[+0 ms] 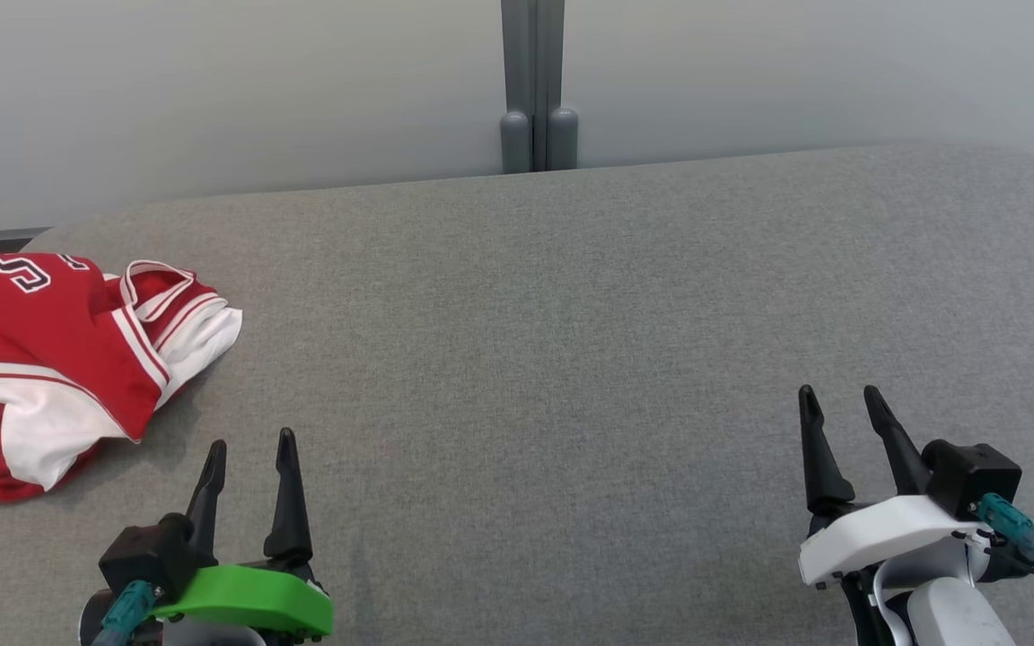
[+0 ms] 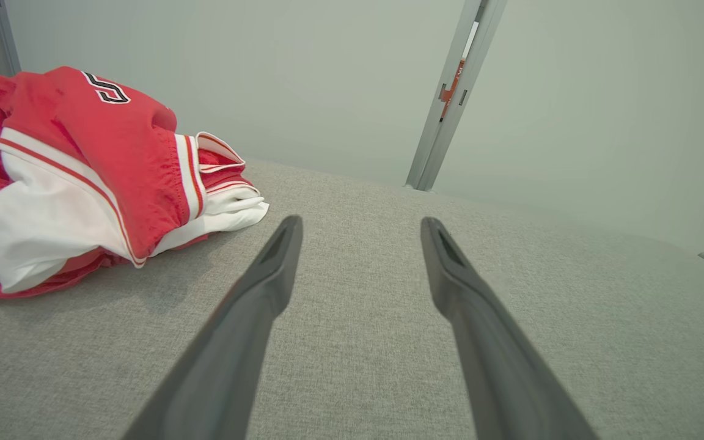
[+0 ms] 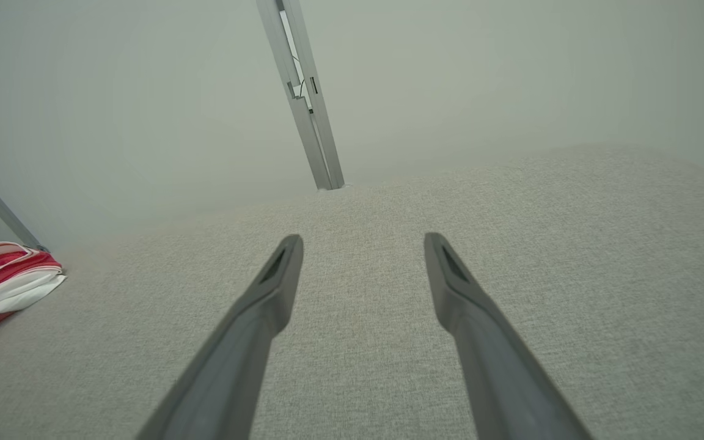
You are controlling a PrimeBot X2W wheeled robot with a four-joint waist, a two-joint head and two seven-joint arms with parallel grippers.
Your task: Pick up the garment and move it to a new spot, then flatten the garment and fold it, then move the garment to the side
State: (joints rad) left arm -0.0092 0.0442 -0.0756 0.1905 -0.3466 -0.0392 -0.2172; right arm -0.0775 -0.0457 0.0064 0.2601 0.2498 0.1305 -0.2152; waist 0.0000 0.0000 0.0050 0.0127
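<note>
The garment [image 1: 59,359] is a red and white sports jersey, lying crumpled at the left edge of the grey fabric-covered table [image 1: 553,341]. In the left wrist view the garment [image 2: 83,177] sits up and to the left of the fingers, a short gap away. A corner of the garment [image 3: 3,287] shows at the far left of the right wrist view. My left gripper [image 1: 250,446] stands open over the table's front left, just right of the garment, holding nothing. My right gripper [image 1: 840,398] is open and empty at the front right, far from the garment.
A pale wall runs behind the table, with a grey vertical post [image 1: 535,90] at its middle. The table's far corners are rounded. Bare grey surface stretches between the two grippers and across the right half.
</note>
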